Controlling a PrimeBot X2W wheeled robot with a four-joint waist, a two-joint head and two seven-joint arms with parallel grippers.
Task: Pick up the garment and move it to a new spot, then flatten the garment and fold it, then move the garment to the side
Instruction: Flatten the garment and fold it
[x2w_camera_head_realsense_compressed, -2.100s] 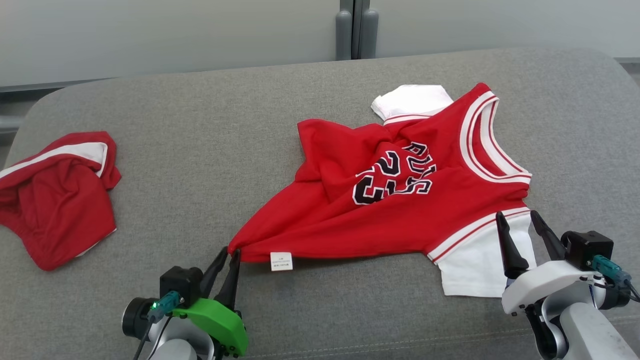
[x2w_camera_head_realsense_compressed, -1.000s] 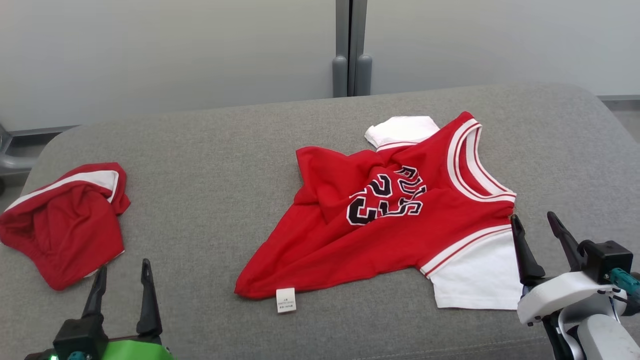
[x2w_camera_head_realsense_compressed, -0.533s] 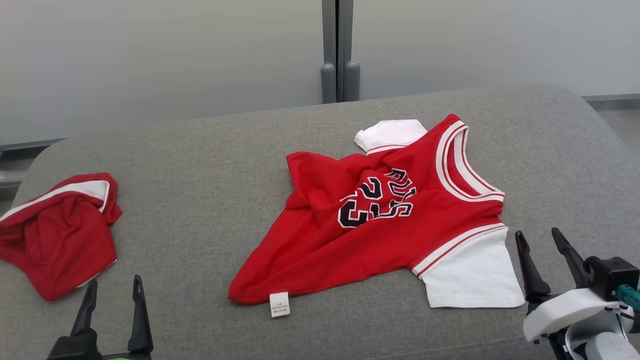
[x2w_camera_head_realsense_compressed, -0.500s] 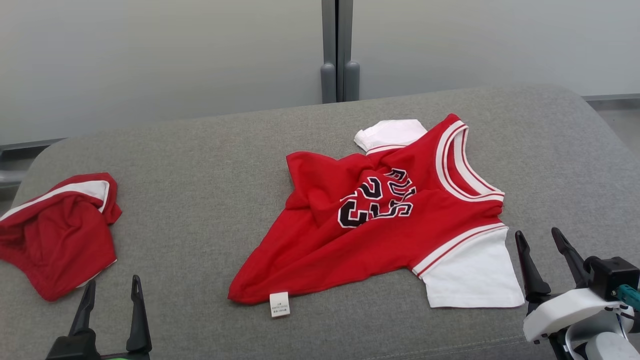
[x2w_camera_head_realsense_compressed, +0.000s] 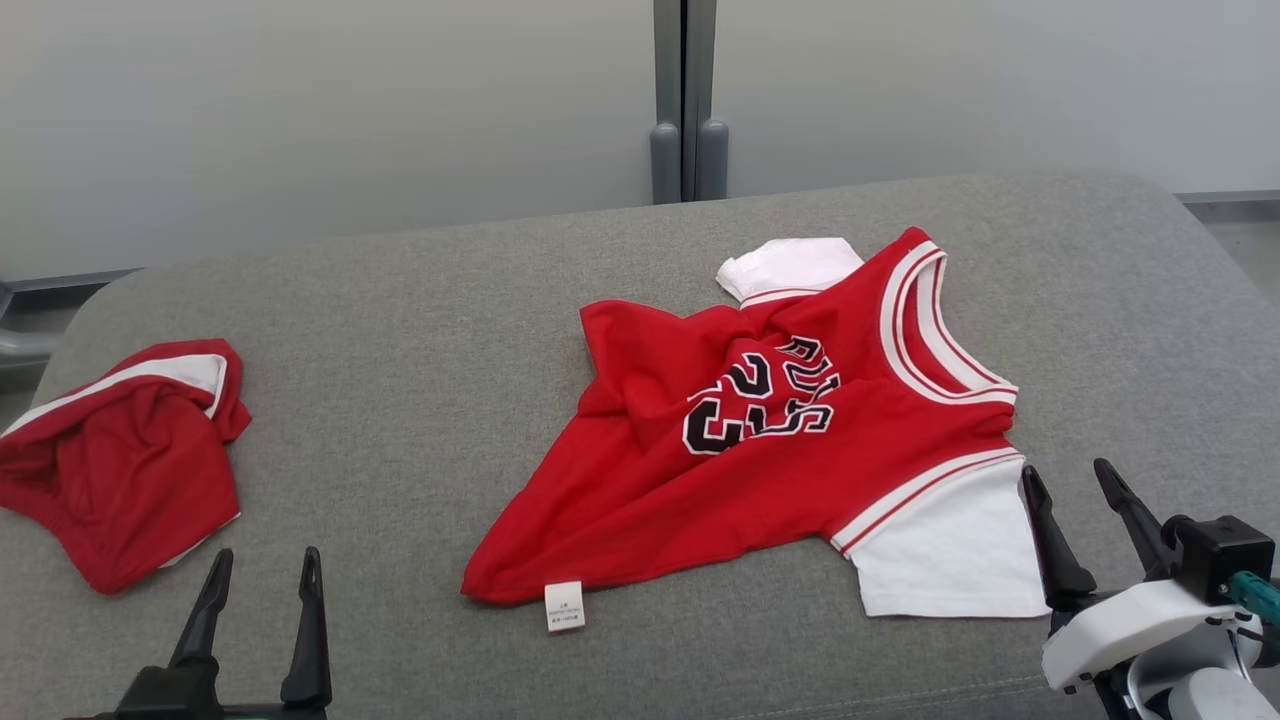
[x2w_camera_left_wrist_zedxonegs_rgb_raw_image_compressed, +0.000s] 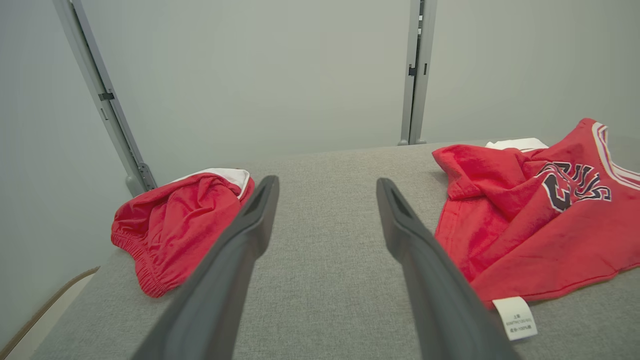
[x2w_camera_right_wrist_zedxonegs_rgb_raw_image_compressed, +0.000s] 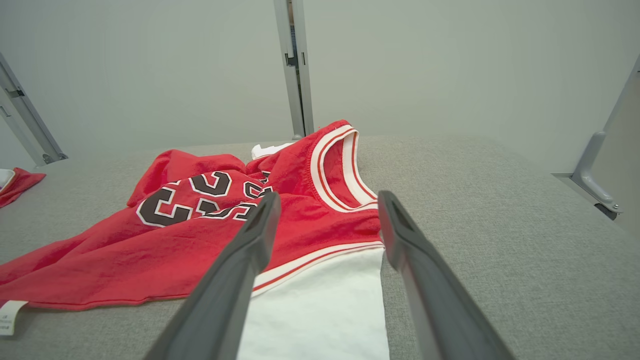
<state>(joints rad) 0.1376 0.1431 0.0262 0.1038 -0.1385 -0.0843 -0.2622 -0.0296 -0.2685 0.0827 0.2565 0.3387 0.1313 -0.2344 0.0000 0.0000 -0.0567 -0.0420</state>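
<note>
Red-and-white fabric jersey (x2w_camera_head_realsense_compressed: 700, 500) with black "23" lies crumpled on grey fabric couch (x2w_camera_head_realsense_compressed: 420, 330), right of centre; long axis 8-to-2 o'clock, neckline toward 2. Spread apart and empty: left fingers (x2w_camera_head_realsense_compressed: 308, 620), right fingers (x2w_camera_head_realsense_compressed: 1050, 540).

We record the garment (x2w_camera_head_realsense_compressed: 640, 500) as soft, matt red cloth with white cloth sleeves. The cushion (x2w_camera_head_realsense_compressed: 420, 330) beneath is coarse grey weave. At 9 o'clock, the shorts (x2w_camera_head_realsense_compressed: 120, 480) look equally matt.

Crumpled red shorts (x2w_camera_head_realsense_compressed: 120, 470) with white trim at far left edge of grey fabric cushion (x2w_camera_head_realsense_compressed: 400, 350), pale grey wall panels (x2w_camera_head_realsense_compressed: 300, 110) behind, darker grey vertical post (x2w_camera_head_realsense_compressed: 685, 90) at the panel seam
</note>
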